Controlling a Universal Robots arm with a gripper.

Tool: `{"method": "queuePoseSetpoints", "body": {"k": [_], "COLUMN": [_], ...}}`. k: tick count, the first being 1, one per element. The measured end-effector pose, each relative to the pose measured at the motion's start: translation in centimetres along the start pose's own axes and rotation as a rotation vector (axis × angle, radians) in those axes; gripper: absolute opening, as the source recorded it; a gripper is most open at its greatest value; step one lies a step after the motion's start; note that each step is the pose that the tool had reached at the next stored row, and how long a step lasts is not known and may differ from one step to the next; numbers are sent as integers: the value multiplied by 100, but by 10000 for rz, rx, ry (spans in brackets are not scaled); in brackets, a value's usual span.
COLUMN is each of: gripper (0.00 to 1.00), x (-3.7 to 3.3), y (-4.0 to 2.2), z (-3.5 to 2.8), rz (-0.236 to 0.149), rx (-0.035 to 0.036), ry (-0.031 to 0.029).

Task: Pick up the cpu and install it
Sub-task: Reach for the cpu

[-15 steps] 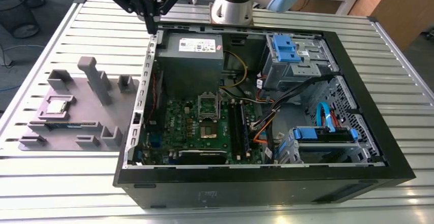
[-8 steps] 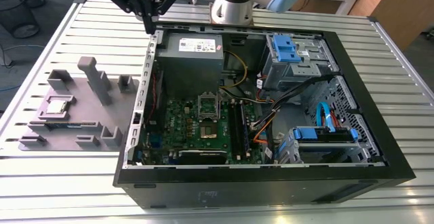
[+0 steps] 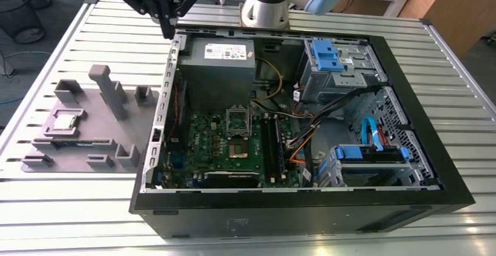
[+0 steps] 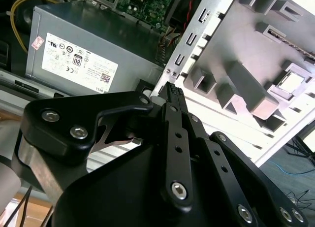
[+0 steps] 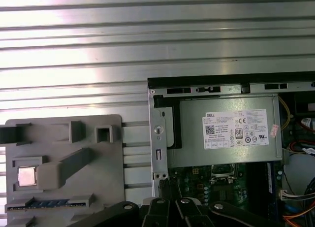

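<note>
Slatted metal table (image 3: 78, 209), grey floor (image 3: 39, 58)

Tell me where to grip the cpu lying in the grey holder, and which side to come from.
Take the cpu by two opposite edges, coming straight down. It lies flat, metal top up, in a square pocket of the grey holder, so likely only its rim offers a hold.

We log one white printed label (image 5: 238, 129) on the face of the grey power-supply box (image 5: 192, 138), seen in the exterior view and both wrist views. It carries rows of small round and square marks, with fine dark lines of print too small for us to read. A small pink sticker (image 5: 273, 130) sits at its edge.
</note>
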State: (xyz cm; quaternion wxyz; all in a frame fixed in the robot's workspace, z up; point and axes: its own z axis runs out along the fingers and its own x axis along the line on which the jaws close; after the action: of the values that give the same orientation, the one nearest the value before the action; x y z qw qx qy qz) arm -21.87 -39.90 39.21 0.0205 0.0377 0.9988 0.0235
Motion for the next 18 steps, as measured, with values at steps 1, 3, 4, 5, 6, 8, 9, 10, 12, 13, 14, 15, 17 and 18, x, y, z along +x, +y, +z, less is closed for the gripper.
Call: {"method": "queuePoseSetpoints", "body": {"k": [1,3,4,5,6,8,9,10,12,13,14,15,17,18], "gripper": [11,11,11,11,11,11,11,11,11,11,11,11,11,11], "x": [7,23,32,40,46,54,55,60,63,63,63,64,64,64], "y": [0,-2,-2,-3,-3,-4,-4,-4,-5,-5,-5,-5,-5,-5], "z": [0,-1,-1,-1,-2,-2,-2,-2,-3,-3,-3,-3,-3,-3], "rz": [0,0,0,1,1,0,-2,0,0,0,0,0,0,0], "rx": [0,1,0,0,0,0,0,0,0,0,0,0,1,0], "ry": [0,0,0,0,0,-1,0,0,1,0,0,0,1,0]}}
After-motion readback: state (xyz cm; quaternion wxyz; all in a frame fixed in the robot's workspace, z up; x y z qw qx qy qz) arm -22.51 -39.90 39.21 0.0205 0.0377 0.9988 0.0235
